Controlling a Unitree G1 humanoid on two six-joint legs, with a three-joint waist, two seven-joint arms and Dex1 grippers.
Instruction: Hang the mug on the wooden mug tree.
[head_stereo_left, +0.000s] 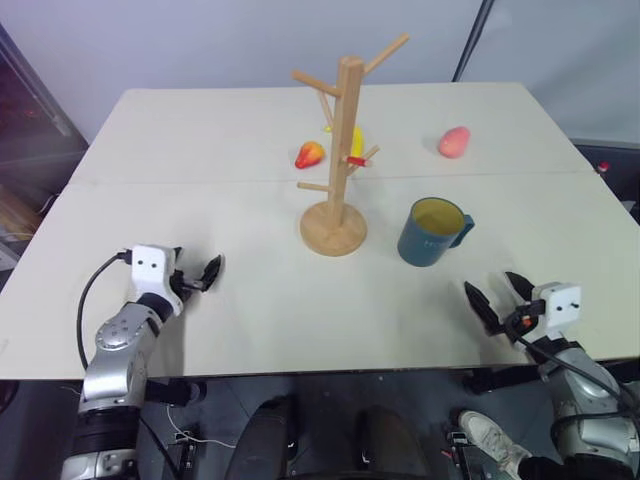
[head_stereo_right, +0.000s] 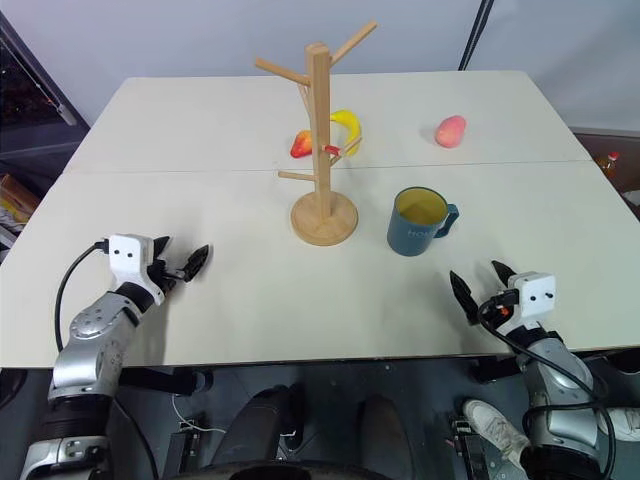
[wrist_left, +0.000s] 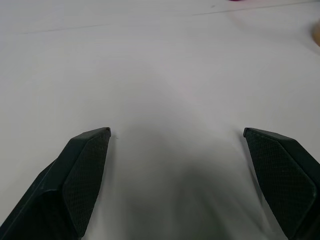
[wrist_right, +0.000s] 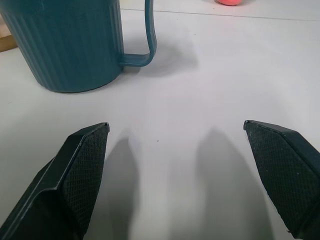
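The dark teal mug (head_stereo_left: 432, 233) with a yellow inside stands upright on the white table, its handle turned to the right. Just to its left rises the wooden mug tree (head_stereo_left: 343, 130) on a round base, its pegs bare. My right gripper (head_stereo_left: 492, 290) rests low near the table's front edge, a short way in front of and right of the mug, open with nothing between its fingers. In the right wrist view the mug (wrist_right: 75, 45) sits ahead of the open right gripper (wrist_right: 176, 125). My left gripper (head_stereo_left: 205, 272) hovers at the front left, open and empty, far from both.
Behind the tree lie a red fruit (head_stereo_left: 310, 155) and a yellow banana (head_stereo_left: 356, 140); a pink peach (head_stereo_left: 453, 142) sits at the back right. A seam crosses the table (head_stereo_left: 200, 120) behind the tree's base.
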